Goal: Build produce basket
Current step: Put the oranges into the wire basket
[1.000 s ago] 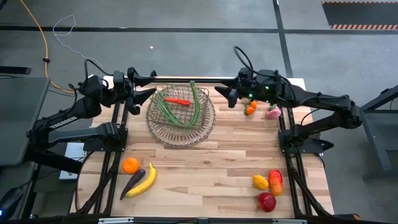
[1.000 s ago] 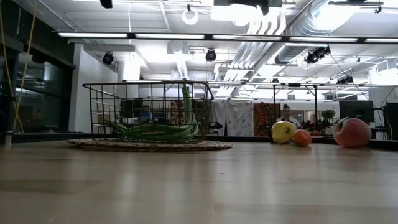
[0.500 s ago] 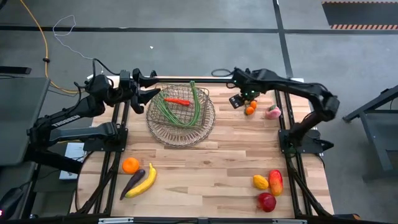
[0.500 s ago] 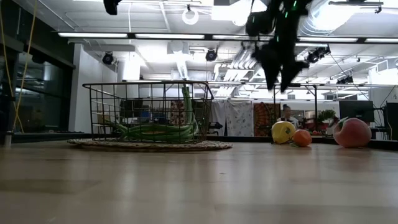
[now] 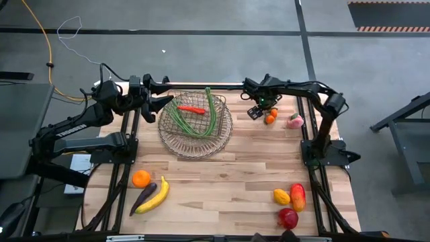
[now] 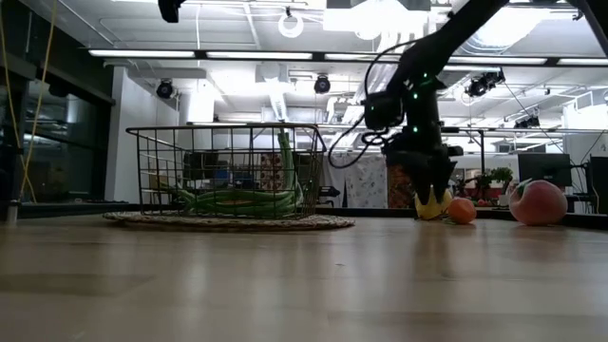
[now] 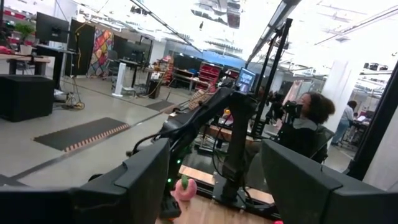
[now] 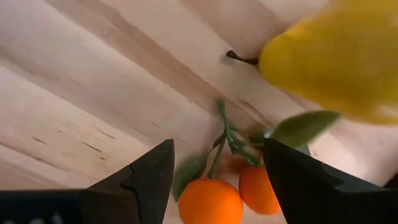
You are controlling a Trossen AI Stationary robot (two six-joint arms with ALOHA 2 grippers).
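Right hand (image 5: 255, 109) lowered over the far right of the bench (image 5: 222, 181), to the right of the basket (image 5: 195, 124), fingers (image 8: 143, 180) spread apart with nothing between them. In the right wrist view the open fingers frame a small cluster of orange fruit (image 8: 233, 186) on a leafy green stem, with a yellow fruit (image 8: 336, 59) just beyond; the spread presumably prepares a grasp on the cluster. A pink fruit (image 5: 294, 122) lies further right of the basket.

Left hand (image 5: 160, 102) held above the far left rim of the basket, fingers apart and empty, apparently waiting.

Basket at the far centre of the bench, holding long green beans (image 5: 181, 117) and a red chilli (image 5: 193, 109). Remaining produce lies well apart from the basket along the near edge: orange (image 5: 140, 178), eggplant (image 5: 144, 197) and banana (image 5: 156, 195) to its near left; lemon (image 5: 281, 196) and a red-and-yellow mango and a red apple (image 5: 297, 195) to its near right.

No legible brand, label or writing is visible.
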